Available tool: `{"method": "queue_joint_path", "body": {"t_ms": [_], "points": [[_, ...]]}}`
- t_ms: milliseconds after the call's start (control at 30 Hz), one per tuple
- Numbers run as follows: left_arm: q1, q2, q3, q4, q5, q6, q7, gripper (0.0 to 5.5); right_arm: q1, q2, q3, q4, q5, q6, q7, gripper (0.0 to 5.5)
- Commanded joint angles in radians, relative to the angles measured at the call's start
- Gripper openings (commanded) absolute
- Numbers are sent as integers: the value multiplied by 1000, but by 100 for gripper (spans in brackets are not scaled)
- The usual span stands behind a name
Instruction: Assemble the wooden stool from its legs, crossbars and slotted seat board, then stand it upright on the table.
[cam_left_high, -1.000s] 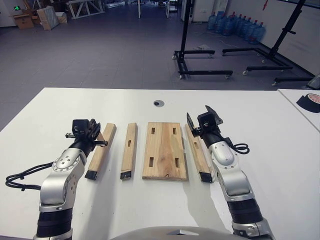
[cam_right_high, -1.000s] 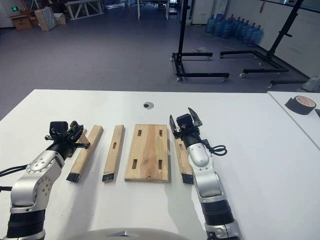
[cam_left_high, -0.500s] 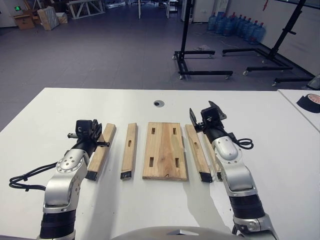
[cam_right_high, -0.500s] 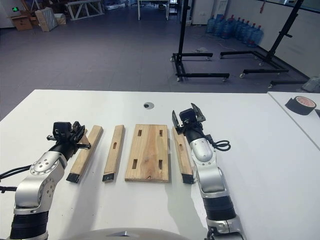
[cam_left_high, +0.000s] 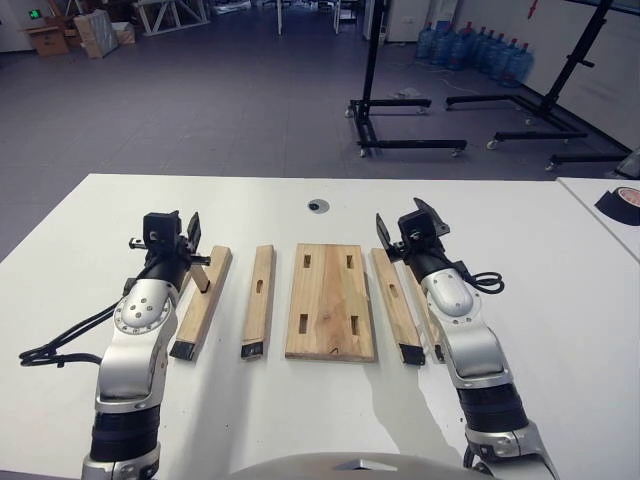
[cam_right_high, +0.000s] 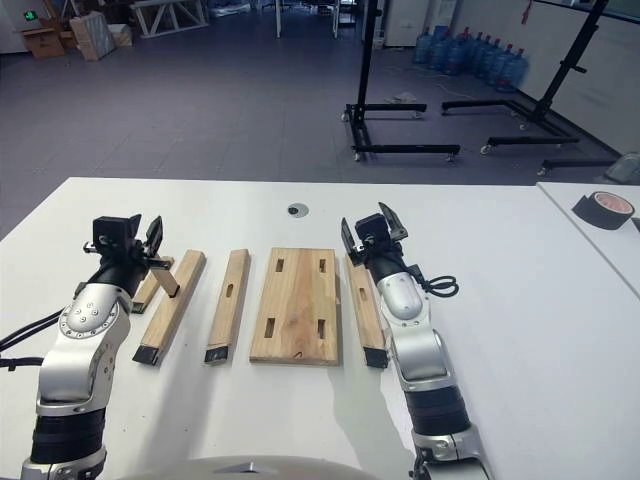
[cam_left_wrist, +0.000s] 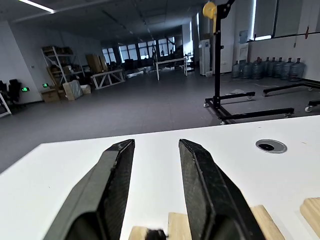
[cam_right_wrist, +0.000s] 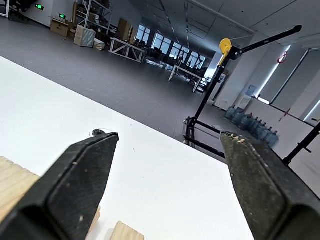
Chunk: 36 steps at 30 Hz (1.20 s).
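- Your left gripper (cam_left_wrist: 156, 144) hung near the far end of a leg (cam_left_high: 203, 300), fingers slightly apart, holding nothing.
- Your right gripper (cam_right_wrist: 170, 136) hung over the far ends of the two right-hand pieces (cam_left_high: 397, 305), fingers spread wide, empty.
- The seat board (cam_left_high: 330, 300) lay flat mid-table (cam_left_high: 520, 230), with a slotted bar (cam_left_high: 258, 298) beside it.

Grey floor (cam_left_high: 200, 90) holds black wheeled stands (cam_left_high: 410, 145) and water jugs (cam_left_high: 470, 48) (far corner).

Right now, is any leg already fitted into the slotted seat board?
No, the slotted seat board lies flat with all four slots empty.
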Motion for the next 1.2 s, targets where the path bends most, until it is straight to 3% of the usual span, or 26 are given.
{"method": "queue_joint_path", "body": {"t_ms": [33, 233, 467, 667, 867, 967, 1200], "points": [[-60, 14, -13, -18, 20, 33, -9, 159, -15, -3, 5, 12, -11, -14, -1, 374], [-138, 2, 60, 80, -57, -11, -48, 159, -2, 4, 8, 1, 2, -39, 5, 374], [-303, 15, 204, 173, -219, 53, -71, 159, -8, -3, 6, 8, 0, -51, 10, 374], [-352, 5, 241, 138, -315, 127, -61, 159, -15, -11, -3, 38, -11, -27, 2, 374], [-135, -24, 53, 353, -243, 263, -93, 159, -14, -12, 2, 70, -18, -26, -3, 374], [-163, -2, 71, 363, -241, 235, -97, 159, -19, -19, -5, 84, -15, -33, -3, 374], [-315, -2, 149, 99, -307, 182, -47, 159, -19, -15, -23, 91, -22, -38, -41, 374]]}}
